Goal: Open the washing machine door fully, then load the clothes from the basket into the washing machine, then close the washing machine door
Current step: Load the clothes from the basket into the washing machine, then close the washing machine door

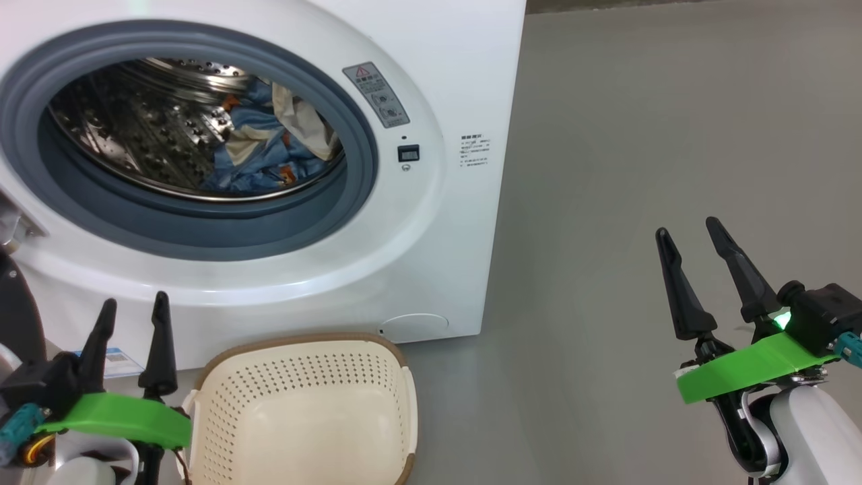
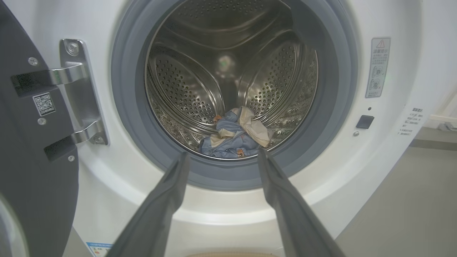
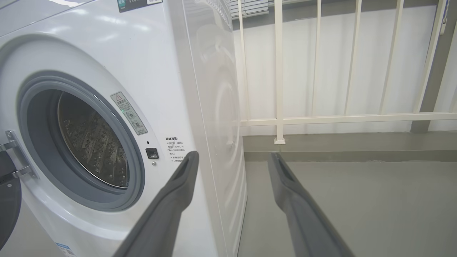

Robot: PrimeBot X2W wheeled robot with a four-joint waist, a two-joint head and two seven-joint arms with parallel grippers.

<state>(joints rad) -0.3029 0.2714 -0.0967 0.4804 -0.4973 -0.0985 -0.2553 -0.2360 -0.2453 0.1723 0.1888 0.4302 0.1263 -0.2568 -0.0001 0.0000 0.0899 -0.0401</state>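
Observation:
The white washing machine point(image 1: 444, 222) stands open, its steel drum point(image 2: 200, 89) exposed behind the grey gasket. Light blue clothes point(image 1: 269, 148) with cream parts lie at the drum's bottom point(image 2: 234, 137). The washing machine door point(image 2: 32, 150) is swung wide to the left, dark inner face showing, held by its metal hinge. The cream basket point(image 1: 303, 411) sits on the floor in front of the machine with nothing inside. My left gripper point(image 1: 133, 306) is open beside the basket's left rim, pointing at the drum mouth point(image 2: 221, 157). My right gripper point(image 1: 687, 225) is open over bare floor to the right, holding nothing point(image 3: 232, 157).
Grey floor point(image 1: 640, 168) stretches to the right of the machine. A white railing point(image 3: 321, 117) and low kerb run behind it. A blue label sticker point(image 1: 118, 360) marks the machine's lower left corner.

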